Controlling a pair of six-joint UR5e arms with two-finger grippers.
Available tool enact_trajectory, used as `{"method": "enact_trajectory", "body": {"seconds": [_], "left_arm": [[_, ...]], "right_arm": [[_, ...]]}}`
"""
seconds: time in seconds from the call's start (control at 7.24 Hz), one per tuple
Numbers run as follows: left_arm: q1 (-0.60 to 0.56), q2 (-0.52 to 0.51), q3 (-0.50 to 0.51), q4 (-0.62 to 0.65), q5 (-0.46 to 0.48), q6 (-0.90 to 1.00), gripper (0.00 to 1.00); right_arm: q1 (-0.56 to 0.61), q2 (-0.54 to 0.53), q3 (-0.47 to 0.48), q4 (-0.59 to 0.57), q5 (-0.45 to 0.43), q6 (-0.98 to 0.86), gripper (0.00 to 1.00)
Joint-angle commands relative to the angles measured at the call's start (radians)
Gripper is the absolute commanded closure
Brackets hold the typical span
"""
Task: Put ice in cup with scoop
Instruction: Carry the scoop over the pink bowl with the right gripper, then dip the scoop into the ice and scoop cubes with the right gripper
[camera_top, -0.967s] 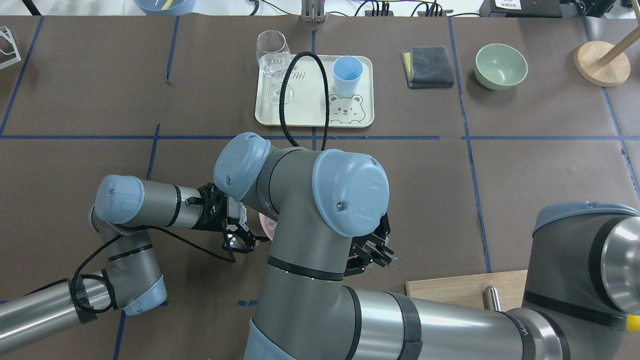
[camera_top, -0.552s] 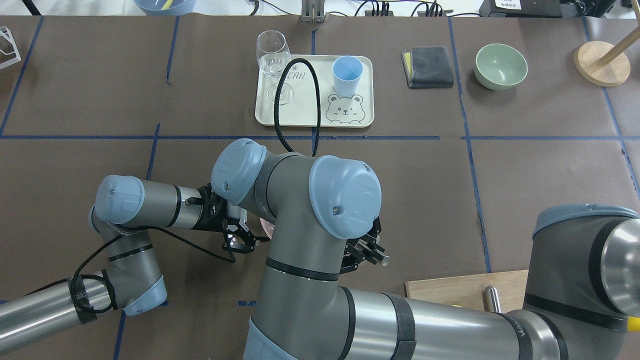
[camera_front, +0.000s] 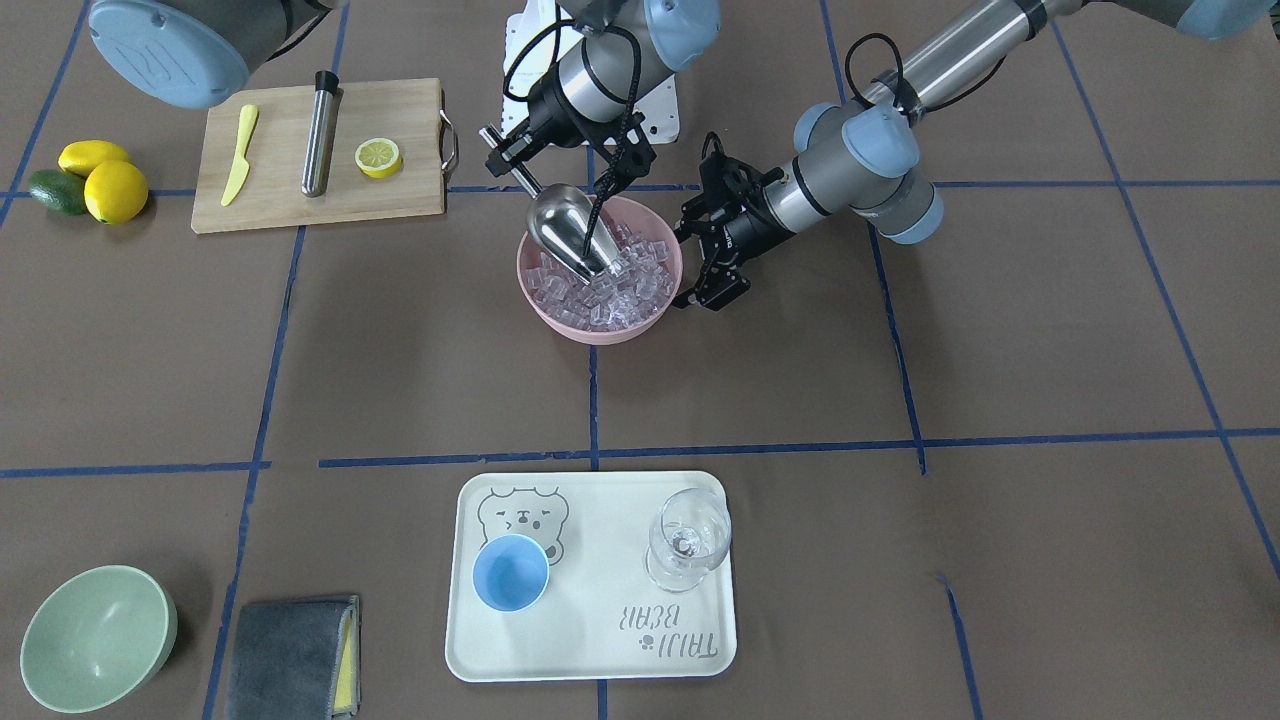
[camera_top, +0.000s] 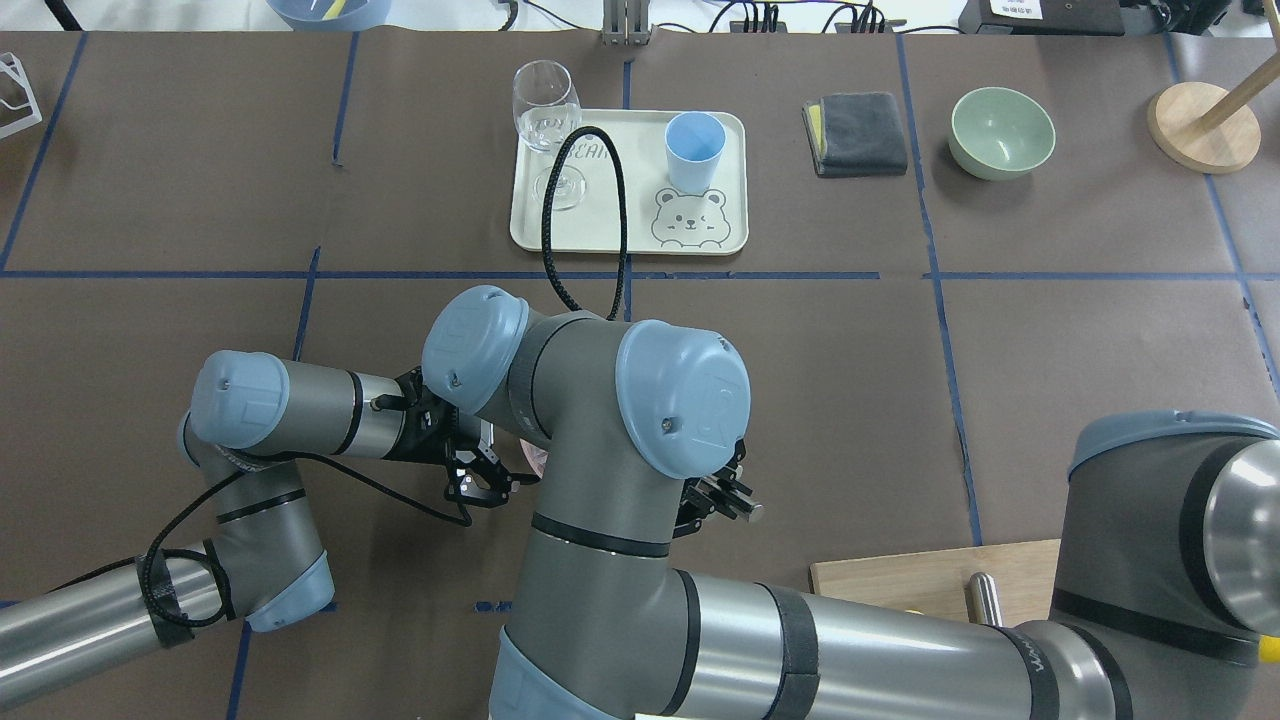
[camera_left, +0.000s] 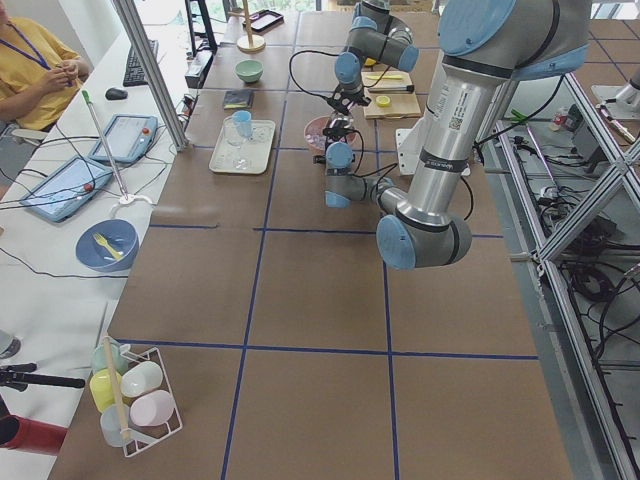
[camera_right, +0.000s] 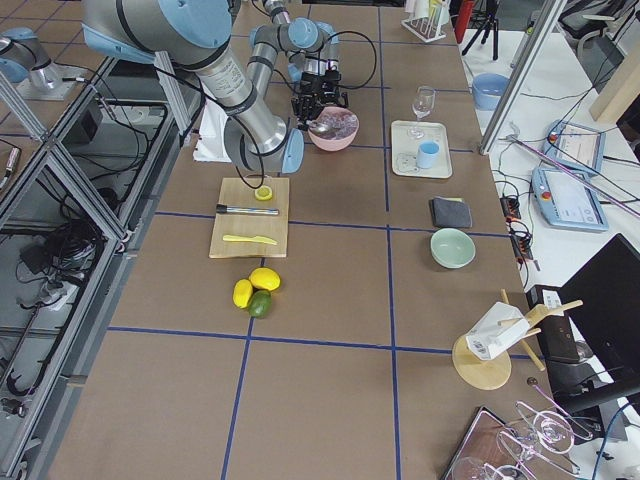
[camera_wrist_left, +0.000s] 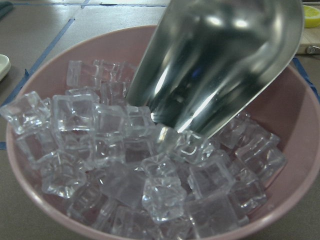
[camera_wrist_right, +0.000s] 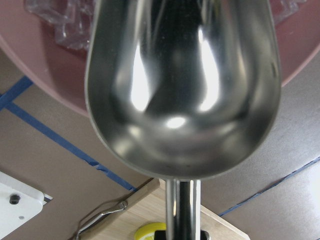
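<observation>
Bright, even light from above, faint soft shadows on the worktop (camera_front: 1000, 350), white glare streaks down the scoop (camera_wrist_right: 180, 85), nearest ice (camera_wrist_left: 125, 175) slightly blurred, wide views sharp.

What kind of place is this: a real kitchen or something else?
Most likely a robotics lab staged as a drinks counter: blue tape lines grid the table, an operator sits beside tablets, and robot arms work over ice.

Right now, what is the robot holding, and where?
The right gripper holds the scoop by its handle's end. The left gripper is at the pink bowl rim; wide open, holding nothing.
</observation>
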Motion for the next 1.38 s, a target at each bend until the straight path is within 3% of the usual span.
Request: {"method": "enact_trajectory", "body": {"seconds": [0.0, 0.41, 0.69, 0.97, 1.24], "left_arm": [[0.000, 0.000, 0.000, 0.000, 0.001, 0.000, 0.00], [0.000, 0.000, 0.000, 0.002, 0.001, 0.000, 0.00], [0.000, 0.000, 0.000, 0.002, 0.001, 0.000, 0.00], [0.000, -0.006, 0.000, 0.003, 0.001, 0.000, 0.00], [0.000, -0.006, 0.003, 0.003, 0.001, 0.000, 0.00]], "right_arm": [[-0.001, -0.033, 0.007, 0.057, -0.002, 0.010, 1.00], [0.001, -0.065, 0.015, 0.149, -0.002, 0.032, 1.00], [-0.001, -0.235, 0.190, 0.261, -0.002, 0.062, 1.00], [-0.001, -0.249, 0.233, 0.268, -0.002, 0.063, 1.00], [0.001, -0.271, 0.246, 0.353, -0.002, 0.098, 1.00]]}}
